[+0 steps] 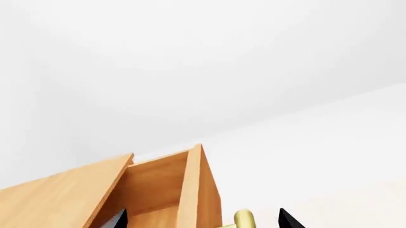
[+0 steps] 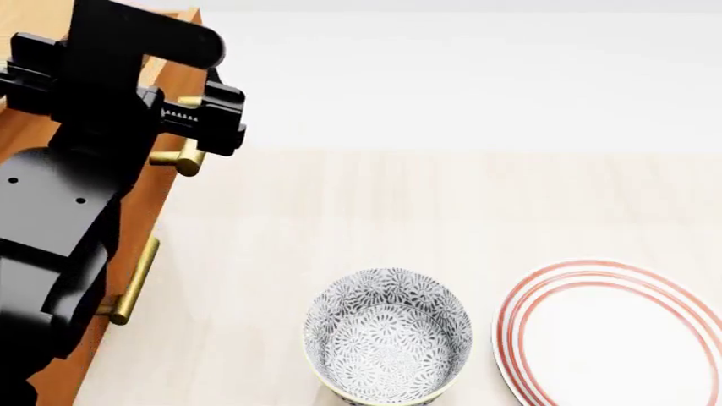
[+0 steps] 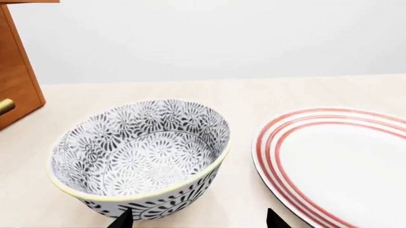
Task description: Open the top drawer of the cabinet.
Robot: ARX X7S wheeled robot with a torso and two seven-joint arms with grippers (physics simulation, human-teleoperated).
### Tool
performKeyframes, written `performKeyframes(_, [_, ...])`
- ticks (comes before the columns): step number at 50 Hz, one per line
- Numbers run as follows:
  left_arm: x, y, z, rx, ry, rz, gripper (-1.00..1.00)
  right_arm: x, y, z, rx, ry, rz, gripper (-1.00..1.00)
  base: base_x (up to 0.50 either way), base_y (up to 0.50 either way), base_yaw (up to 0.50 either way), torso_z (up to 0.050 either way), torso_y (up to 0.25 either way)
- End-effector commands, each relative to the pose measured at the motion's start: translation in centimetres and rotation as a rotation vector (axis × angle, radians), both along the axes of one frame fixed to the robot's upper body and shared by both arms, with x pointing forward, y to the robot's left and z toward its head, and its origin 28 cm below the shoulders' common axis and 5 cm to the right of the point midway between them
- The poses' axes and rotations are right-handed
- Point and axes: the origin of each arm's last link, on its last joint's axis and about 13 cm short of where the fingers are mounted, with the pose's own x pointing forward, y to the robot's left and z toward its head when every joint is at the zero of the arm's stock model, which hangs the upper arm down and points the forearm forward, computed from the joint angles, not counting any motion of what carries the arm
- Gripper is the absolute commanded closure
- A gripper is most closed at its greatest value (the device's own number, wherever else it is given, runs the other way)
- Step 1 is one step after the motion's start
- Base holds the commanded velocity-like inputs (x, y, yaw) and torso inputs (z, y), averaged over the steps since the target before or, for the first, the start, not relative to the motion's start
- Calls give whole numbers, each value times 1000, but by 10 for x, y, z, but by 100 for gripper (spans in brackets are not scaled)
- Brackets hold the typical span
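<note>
Brass handle [image 1: 244,219] of the top drawer [image 1: 159,190] sits between the left gripper's [image 2: 189,127] parted fingers; grip unclear.

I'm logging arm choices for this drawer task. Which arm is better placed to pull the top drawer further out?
Left. The left gripper is at the top drawer, its fingers either side of the brass handle, and the drawer already shows a gap. The right gripper hangs over the patterned bowl, away from the cabinet.

Patterned bowl [image 2: 387,345] beside red-rimmed plate [image 2: 615,334] — both on pale table [image 2: 451,203]
</note>
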Motion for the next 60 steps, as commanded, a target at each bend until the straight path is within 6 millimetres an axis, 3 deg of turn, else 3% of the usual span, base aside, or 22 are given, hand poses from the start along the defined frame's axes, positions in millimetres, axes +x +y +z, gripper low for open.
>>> performKeyframes(1, [4,-3,1,-95,55,-19,-100,1,1,2,4,-19,5,-100,0,0,0,0,0])
performKeyframes(25, [8,-1,4,-228,133,60,-100,1,2,1,2,-16,6,-100,0,0,0,0,0])
performKeyframes(60, [14,4,41,-451,286,124,-100,3,1,2,0,-8,1,-100,0,0,0,0,0])
